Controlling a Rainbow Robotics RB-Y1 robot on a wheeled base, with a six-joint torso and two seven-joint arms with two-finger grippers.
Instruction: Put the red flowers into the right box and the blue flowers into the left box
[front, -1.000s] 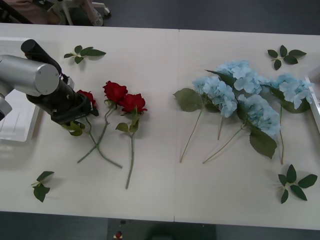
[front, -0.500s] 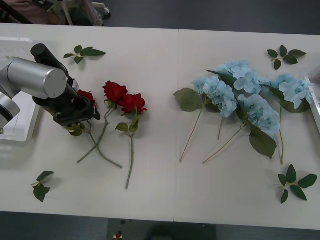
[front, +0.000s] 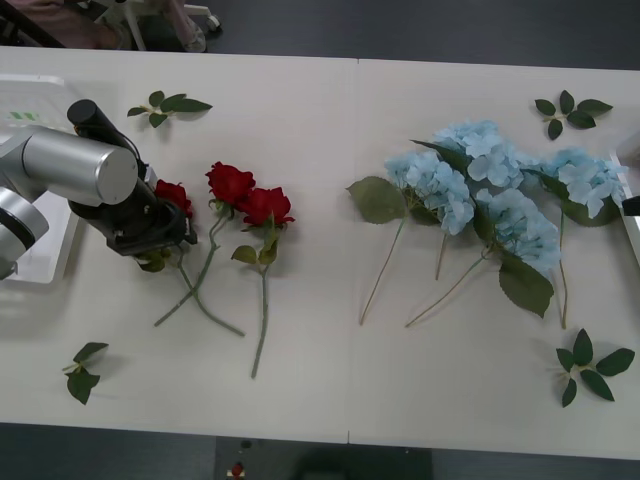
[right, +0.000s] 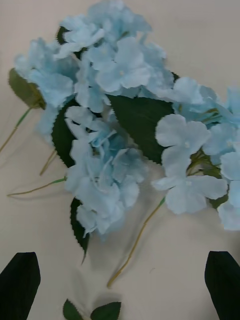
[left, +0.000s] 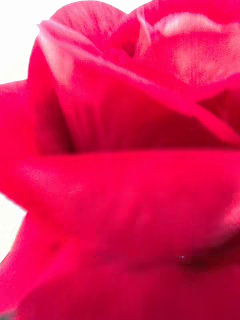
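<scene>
Petals of the deep-red artificial roses (front: 240, 195) are soft cloth on thin green wire-like stems, so I judge them light, floppy at the leaves and easy to crush at the bloom; the stem just under the head is the place to pinch, not the flower itself. My left gripper (front: 165, 238) sits at the leftmost rose (left: 130, 165), near the desk's left edge, close by the slotted white plastic basket (front: 40, 265); whether my left fingers are closed on the stem I cannot tell, since the wrist body hides them from the front and the left wrist view is all red petal pressed close. The front view gives what that one lacks: three roses with crossed stems left of the desk's middle seam, and the pale sky-blue hydrangea heads (front: 490, 185) fanned out toward the right edge. My right gripper (right: 120, 285) hangs to the right of those hydrangeas (right: 110, 130), fingers spread wide with nothing between them, and its view shows their broad dark leaves and thin stems, equally light and limp.
</scene>
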